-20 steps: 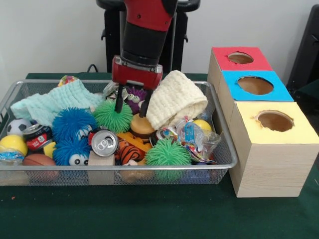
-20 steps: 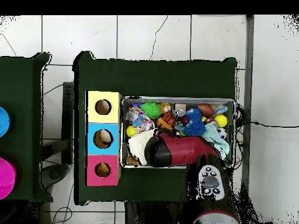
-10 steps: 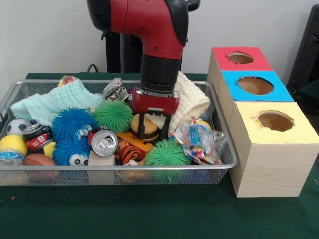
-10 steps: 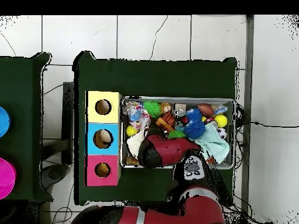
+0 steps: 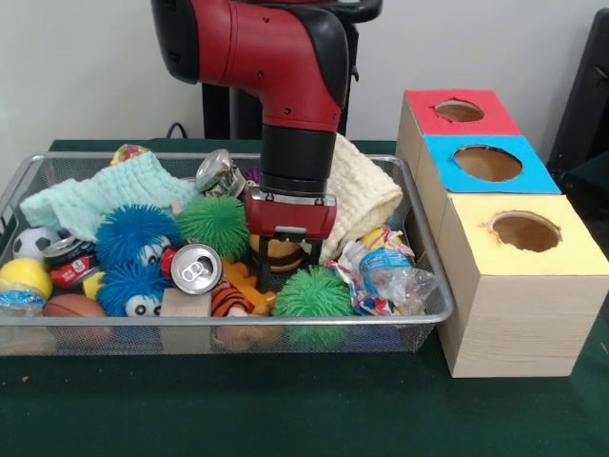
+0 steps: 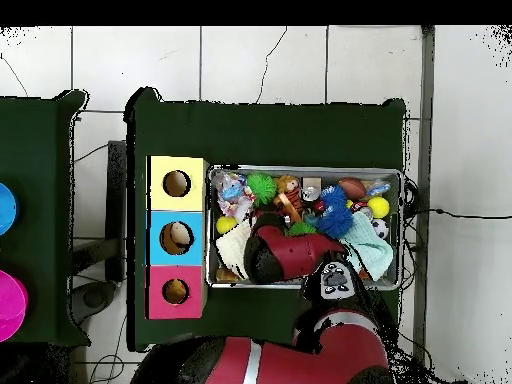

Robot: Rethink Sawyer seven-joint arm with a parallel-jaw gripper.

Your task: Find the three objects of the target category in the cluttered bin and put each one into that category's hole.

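Note:
The wire mesh bin (image 5: pixel 285 319) holds a heap of toys; it also shows in the overhead view (image 6: pixel 402 230). My gripper (image 5: pixel 288 271) is down in the bin's middle, open, with one finger on each side of a round tan-and-brown toy (image 5: pixel 283 252). The orange black-striped tiger (image 5: pixel 226 297) lies just left of and in front of the gripper, apart from it. The yellow duck does not clearly show. The red-topped box's hole (image 5: pixel 460 110) is at the back right; it also shows in the overhead view (image 6: pixel 176 291). In the overhead view the arm (image 6: pixel 285 255) hides the gripper.
Green puff balls (image 5: pixel 214 221) (image 5: pixel 312 293) flank the gripper. Blue puff balls (image 5: pixel 138 236), a drink can (image 5: pixel 197 268), a cream cloth (image 5: pixel 362 186), a mint cloth (image 5: pixel 114 190) and a plastic bag (image 5: pixel 381 271) crowd the bin. Blue-topped (image 5: pixel 487 162) and yellow-topped (image 5: pixel 525 231) boxes stand on the right.
The arm swung forward over the bin and the gripper dropped lower around the round tan toy. The can, the tiger and the plastic bag shifted a little.

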